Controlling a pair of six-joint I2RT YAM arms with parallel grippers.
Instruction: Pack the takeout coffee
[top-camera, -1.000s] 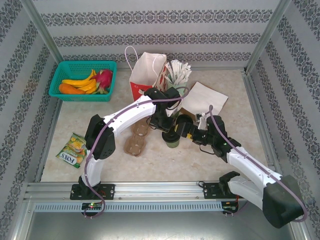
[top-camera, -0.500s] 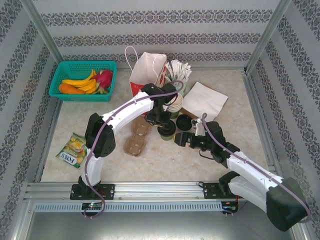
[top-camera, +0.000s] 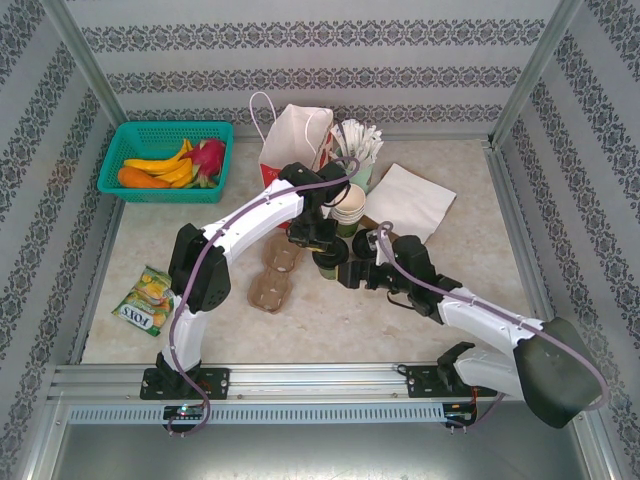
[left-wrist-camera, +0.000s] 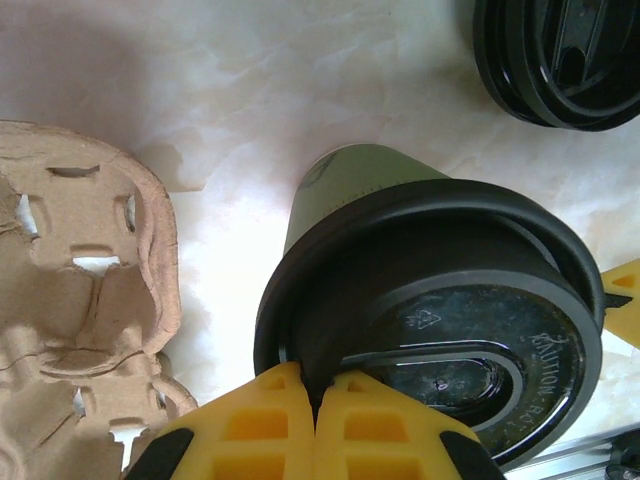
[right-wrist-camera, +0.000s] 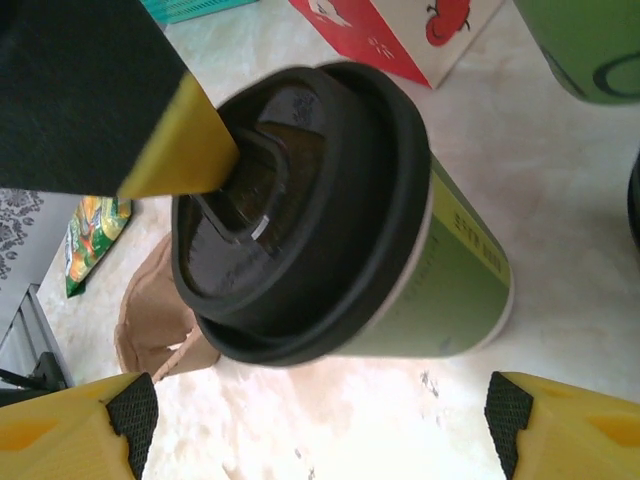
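Observation:
The takeout coffee cup (top-camera: 331, 262) stands on the table, green wall (right-wrist-camera: 450, 280) under a black lid (left-wrist-camera: 450, 300). My left gripper (left-wrist-camera: 318, 385) is shut, its yellow tips pressed against the lid's near rim from above. One left fingertip (right-wrist-camera: 190, 140) shows on the lid top in the right wrist view. My right gripper (right-wrist-camera: 315, 415) is open, its fingers wide on either side of the cup and clear of it. The brown pulp tray (top-camera: 275, 275) lies just left of the cup, its wells empty (left-wrist-camera: 80, 280).
A second black lid (left-wrist-camera: 560, 60) lies beyond the cup. The red-and-white bag (top-camera: 292, 145), the cup of straws (top-camera: 355, 150), stacked cups (top-camera: 348, 205) and a napkin (top-camera: 410, 200) stand behind. A green basket (top-camera: 165, 160) is back left, a snack packet (top-camera: 145, 300) front left.
The cup and my left gripper have shifted a little back and left. My right gripper came in a little further around the cup, jaws narrowing slightly.

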